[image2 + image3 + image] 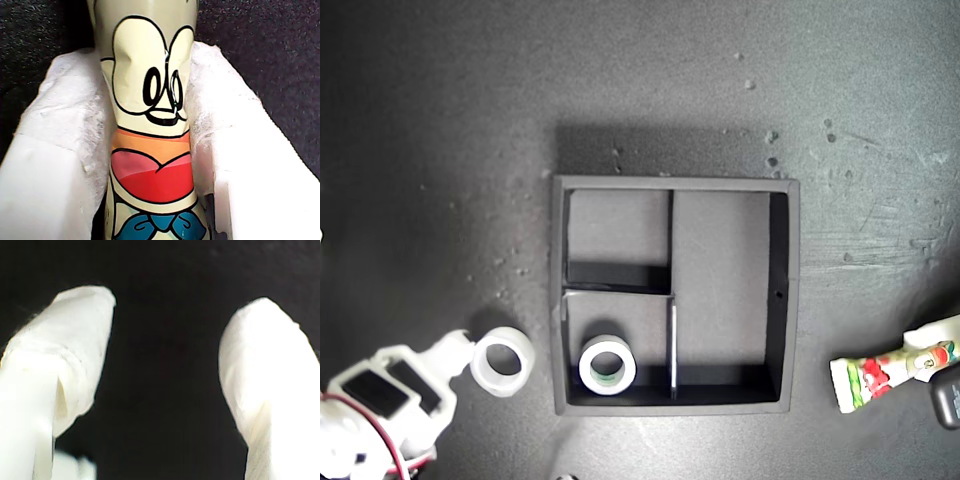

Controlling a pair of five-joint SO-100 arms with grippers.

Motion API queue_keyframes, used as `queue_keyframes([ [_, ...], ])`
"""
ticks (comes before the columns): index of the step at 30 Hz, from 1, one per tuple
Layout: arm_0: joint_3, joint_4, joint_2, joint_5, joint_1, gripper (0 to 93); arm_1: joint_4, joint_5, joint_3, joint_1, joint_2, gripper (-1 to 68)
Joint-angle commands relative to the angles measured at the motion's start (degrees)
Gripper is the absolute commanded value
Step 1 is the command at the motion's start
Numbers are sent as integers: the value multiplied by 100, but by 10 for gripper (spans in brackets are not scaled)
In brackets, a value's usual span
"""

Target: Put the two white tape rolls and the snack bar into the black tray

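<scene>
First hand (152, 150): clamped on the bar (885, 375), lower right edge of the exterior view, clear of the tray.
Second hand (165, 370): wide, nothing between the fingers (75, 355), only dark table (440, 120).
Plain roll (503, 363): on the table, just outside the tray's left wall in the exterior view, touching a white arm's tip.
Green-core roll (608, 364): lower-left compartment.
Tray (790, 300): centre of the exterior view.
</scene>
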Motion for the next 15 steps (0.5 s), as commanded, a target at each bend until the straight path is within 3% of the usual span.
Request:
queue_keyframes([
  [1, 993, -1107, 448, -334, 281, 167, 290, -185, -211, 264, 62, -5],
  [4, 2021, -2232, 659, -571, 413, 167, 1371, -141, -1063, 580, 62, -5],
  [7, 2408, -2856, 615, -633, 466, 163, 2505, 923, -1749, 729, 352, -5],
  [15, 1468, -2865, -290, -79, 448, 155, 2549, 3190, -1775, 668, 615, -3],
])
